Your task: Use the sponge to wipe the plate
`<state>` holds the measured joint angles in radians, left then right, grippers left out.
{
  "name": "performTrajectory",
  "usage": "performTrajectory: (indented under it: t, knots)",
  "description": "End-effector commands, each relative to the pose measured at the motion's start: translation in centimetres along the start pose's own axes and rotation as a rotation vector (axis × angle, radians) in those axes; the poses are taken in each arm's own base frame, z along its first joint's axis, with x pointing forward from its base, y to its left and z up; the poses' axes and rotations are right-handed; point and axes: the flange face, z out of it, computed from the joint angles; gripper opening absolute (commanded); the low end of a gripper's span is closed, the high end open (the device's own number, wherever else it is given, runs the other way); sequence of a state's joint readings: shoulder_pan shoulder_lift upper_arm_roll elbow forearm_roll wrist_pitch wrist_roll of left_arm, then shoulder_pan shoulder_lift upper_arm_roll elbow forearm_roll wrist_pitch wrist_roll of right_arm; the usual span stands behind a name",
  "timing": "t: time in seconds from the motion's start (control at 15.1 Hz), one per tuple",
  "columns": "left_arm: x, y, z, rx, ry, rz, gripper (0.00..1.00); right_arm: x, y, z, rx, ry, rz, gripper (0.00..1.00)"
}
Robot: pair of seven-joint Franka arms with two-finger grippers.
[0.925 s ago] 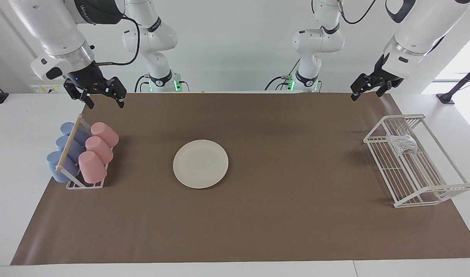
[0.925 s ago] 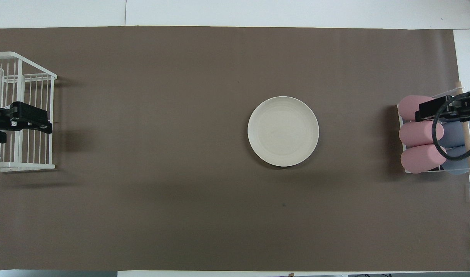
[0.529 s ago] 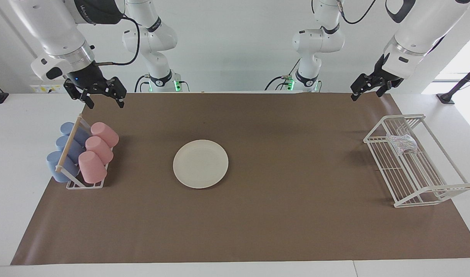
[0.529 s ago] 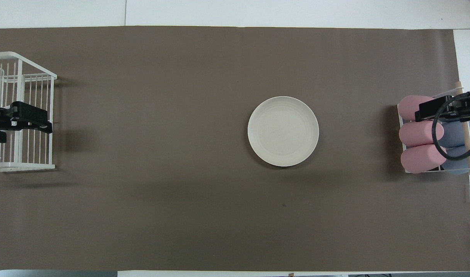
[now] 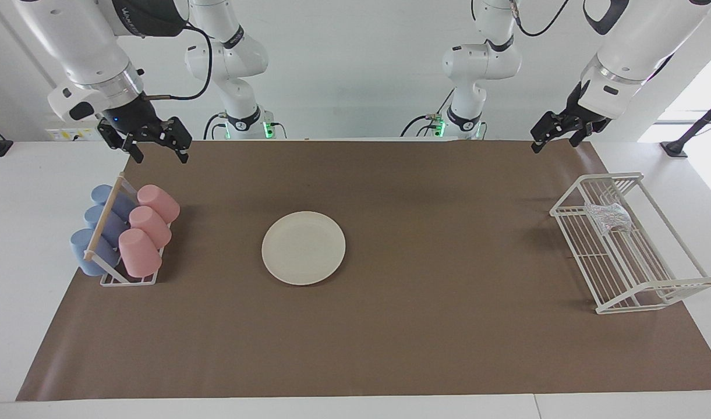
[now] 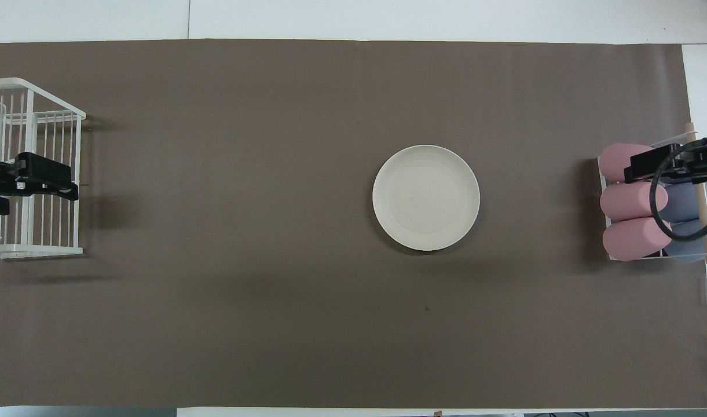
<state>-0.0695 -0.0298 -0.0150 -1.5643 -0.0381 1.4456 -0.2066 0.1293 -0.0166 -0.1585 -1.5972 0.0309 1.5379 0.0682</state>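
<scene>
Both jaws spread wide and empty, raised at the robots' edge of the counter.

Left gripper [image 5: 555, 138] up over the brown mat [image 5: 425, 326] near the white wire rack [image 5: 669, 289], with the sponge [image 5: 609, 217] lying in that rack; right gripper [image 5: 156, 147] up beside the cup rack [image 5: 128, 279] of pink cups [image 5: 138, 251] and blue cups [image 5: 84, 253]. Plate [image 5: 303, 248] flat on the mat, mid-counter, well apart from both.

Robotics lab: paired arms [image 5: 233, 64], papered table [image 5: 390, 349].
</scene>
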Motion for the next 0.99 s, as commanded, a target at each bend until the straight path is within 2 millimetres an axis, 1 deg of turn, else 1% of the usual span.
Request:
performTrajectory:
  t: [0.0,0.07,0.2,0.33,0.4,0.53,0.59,0.66,0.73,0.79,0.86,0.93]
  knots:
    - [-0.4,-1.0,0.2,-0.017,0.005,-0.016,1.00,-0.7,-0.3,0.1,0.000,-0.027,0.101,1.00]
    - [-0.5,-0.9,0.3,-0.017,0.005,-0.030,1.00,-0.9,-0.4,0.1,-0.003,-0.037,0.143,1.00]
    - [-0.5,-0.2,0.5,-0.002,0.015,-0.124,1.00,-1.1,-0.6,0.2,-0.004,-0.052,0.212,1.00]
    - [0.2,-0.7,1.0,0.101,0.039,-0.148,1.00,-1.1,-0.7,0.2,0.001,-0.051,0.256,1.00]
    - [0.6,0.0,1.7,0.153,0.045,-0.131,1.00,-1.1,-0.8,0.2,0.023,-0.058,0.282,1.00]
    - [2.6,0.6,4.3,0.279,0.044,-0.103,1.00,-1.1,-1.0,0.2,0.027,-0.060,0.341,1.00]
    - [3.4,0.7,5.4,0.327,0.047,-0.093,1.00,-1.1,-1.0,0.2,0.027,-0.063,0.375,1.00]
    - [4.6,0.5,6.9,0.368,0.042,-0.088,1.00,-1.1,-1.0,0.2,0.026,-0.062,0.410,1.00]
    - [6.2,0.3,9.1,0.436,0.033,-0.075,1.00,-1.1,-1.2,0.2,0.025,-0.063,0.448,1.00]
    - [7.5,0.6,11.1,0.506,0.032,-0.049,1.00,-1.2,-1.7,0.2,0.023,-0.063,0.484,1.00]
    - [8.6,0.6,12.8,0.557,0.031,-0.028,1.00,-1.2,-2.3,0.2,0.020,-0.061,0.530,1.00]
    - [9.2,0.5,13.7,0.596,0.036,-0.014,1.00,-1.3,-2.7,0.2,0.019,-0.061,0.576,1.00]
